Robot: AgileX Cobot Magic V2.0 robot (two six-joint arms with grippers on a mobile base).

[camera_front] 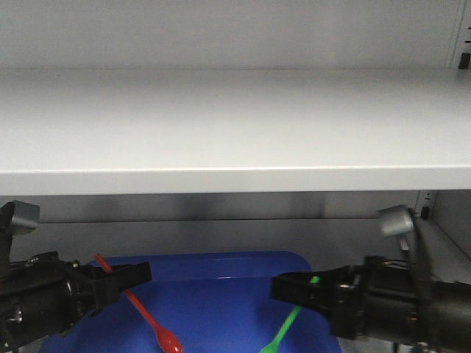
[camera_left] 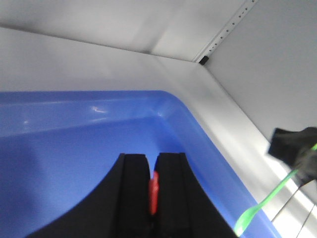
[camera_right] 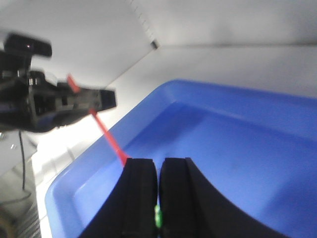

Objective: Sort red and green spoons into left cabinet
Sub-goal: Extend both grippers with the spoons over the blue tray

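Both grippers hover over a blue tub inside the left cabinet, under its wide pale shelf board (camera_front: 235, 125). My left gripper (camera_front: 140, 273) is shut on the red spoon (camera_front: 151, 320), whose bowl hangs down toward the tub. The left wrist view shows the red handle (camera_left: 154, 191) pinched between the black fingers (camera_left: 133, 198). The right gripper (camera_front: 283, 287) is shut on the green spoon (camera_front: 283, 327), which also slants downward. A sliver of green (camera_right: 158, 217) shows between the fingers in the right wrist view. The two grippers face each other, apart.
The blue tub (camera_front: 221, 268) fills the lower shelf under both arms, its rim (camera_left: 74, 106) close to the cabinet's back wall (camera_left: 99, 29). The right side wall carries a slotted rail (camera_left: 225, 32). The shelf board's front edge (camera_front: 235, 180) overhangs the grippers.
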